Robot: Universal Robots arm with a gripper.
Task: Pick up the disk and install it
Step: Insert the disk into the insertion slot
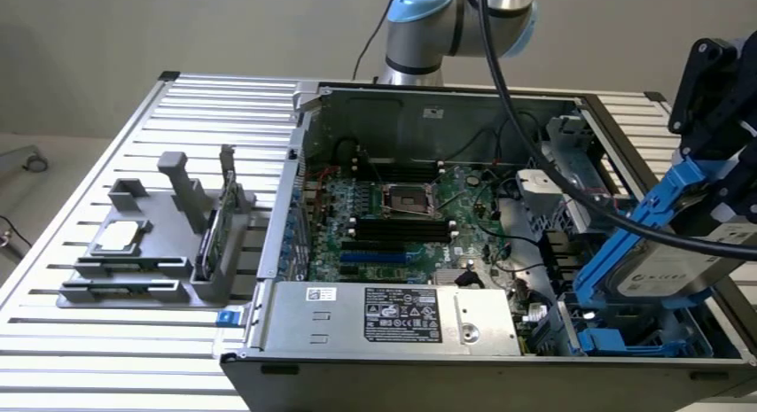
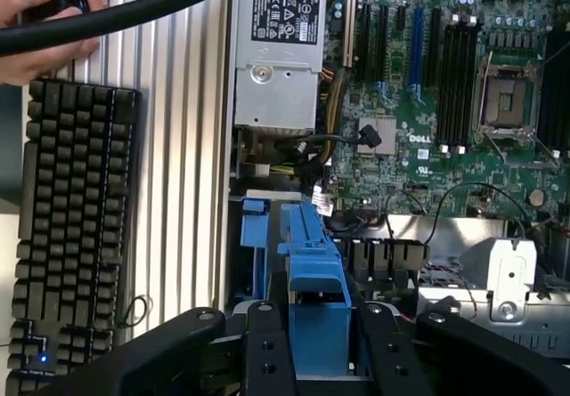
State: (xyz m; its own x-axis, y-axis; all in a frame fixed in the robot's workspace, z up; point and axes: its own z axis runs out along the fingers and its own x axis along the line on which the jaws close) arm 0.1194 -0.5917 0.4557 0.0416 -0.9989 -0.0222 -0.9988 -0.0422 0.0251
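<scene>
Disk: being pinched by its blue carrier between the fingers of the gripper. It is being held tilted over the open computer case.

A plain, pale wall stands behind a ribbed aluminium surface. At the exterior view's left, a light floor carries a small caster wheel.
</scene>
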